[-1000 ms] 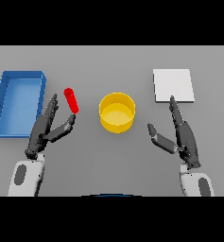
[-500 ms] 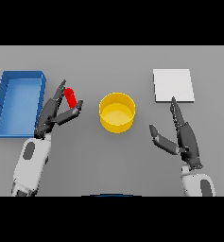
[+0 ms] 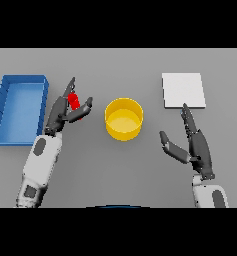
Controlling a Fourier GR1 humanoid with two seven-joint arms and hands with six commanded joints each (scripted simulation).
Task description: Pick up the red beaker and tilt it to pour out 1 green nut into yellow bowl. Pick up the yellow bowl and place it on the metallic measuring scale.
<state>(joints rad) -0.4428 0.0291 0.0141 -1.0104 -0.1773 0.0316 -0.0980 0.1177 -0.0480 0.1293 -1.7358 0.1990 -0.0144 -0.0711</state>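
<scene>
The red beaker (image 3: 73, 100) stands between the still-open fingers and thumb of the left hand (image 3: 65, 111), at 9 o'clock from the yellow bowl (image 3: 123, 118) and just beside the blue tray (image 3: 19, 108). The right hand (image 3: 191, 145) is held open with straight fingers above the grey bench (image 3: 115, 170), at 4 o'clock from the bowl. The metallic measuring scale (image 3: 183, 90) is seen at 2 o'clock from the bowl, well apart from it.
</scene>
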